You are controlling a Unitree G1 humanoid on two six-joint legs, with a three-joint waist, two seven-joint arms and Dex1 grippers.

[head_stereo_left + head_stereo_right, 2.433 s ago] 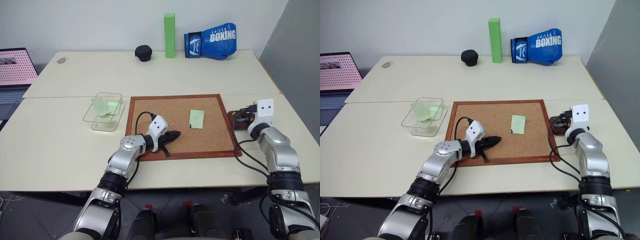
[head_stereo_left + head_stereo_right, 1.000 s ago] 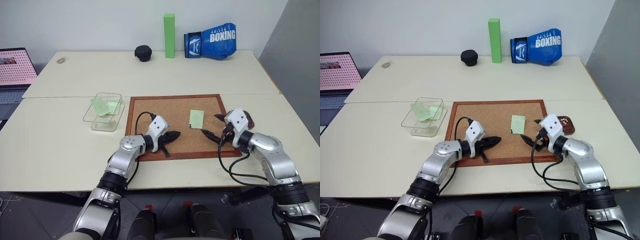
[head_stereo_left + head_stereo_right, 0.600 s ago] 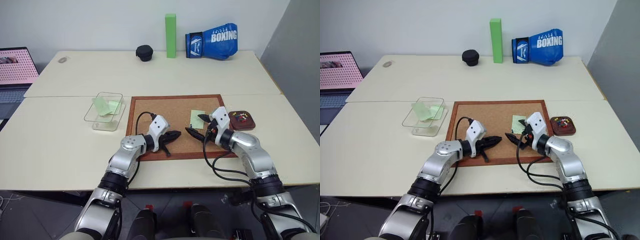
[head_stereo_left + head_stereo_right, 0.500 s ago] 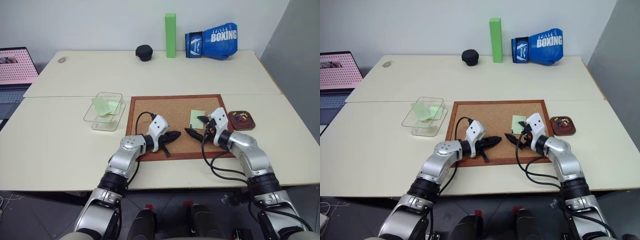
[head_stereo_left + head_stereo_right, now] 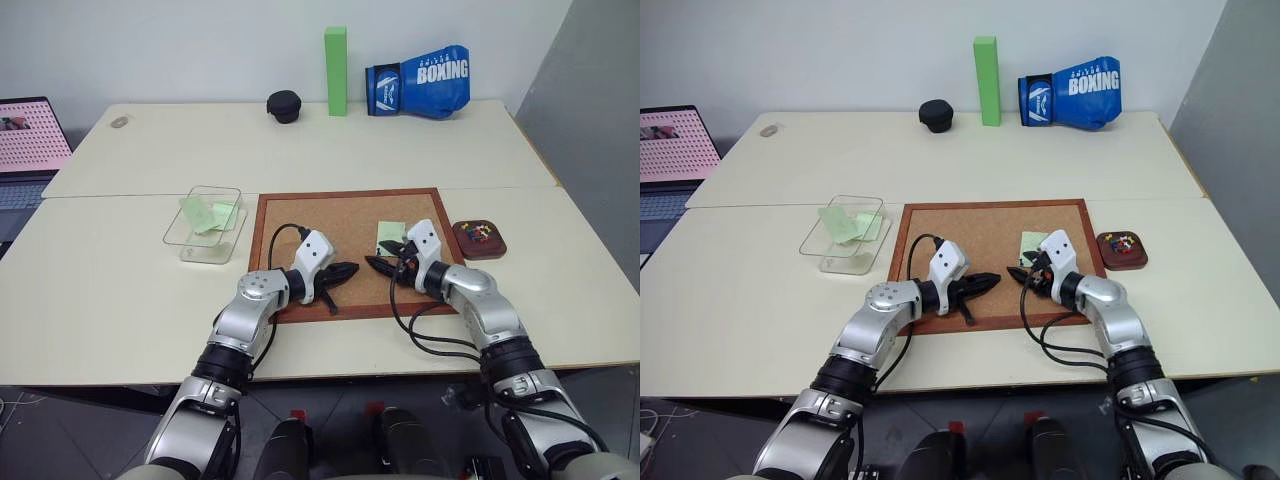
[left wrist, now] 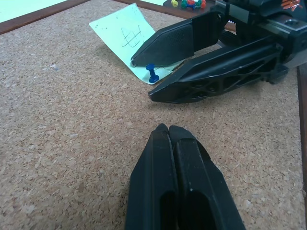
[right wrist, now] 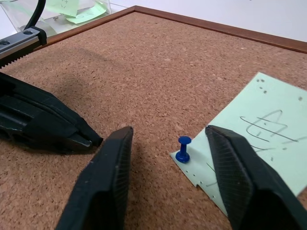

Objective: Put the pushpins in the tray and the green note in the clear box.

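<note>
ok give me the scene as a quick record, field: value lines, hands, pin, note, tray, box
left hand: shut, empty, over the cork board
right hand: fingers apart, one on each side of the blue pushpin, not touching it
blue pushpin: upright, stuck through a corner of the green note
green note: flat on the cork board, pen marks on it
tray: right of the board, holds coloured pins
clear box: left of the board, holds green notes

A pale green note (image 7: 261,125) lies flat near the cork board's (image 5: 300,215) right edge, fastened at one corner by a blue pushpin (image 7: 183,149). More pushpins (image 5: 481,232) fill the brown tray (image 5: 462,240) just past that edge. The clear box (image 5: 205,238), at the board's left edge, holds green notes.
</note>
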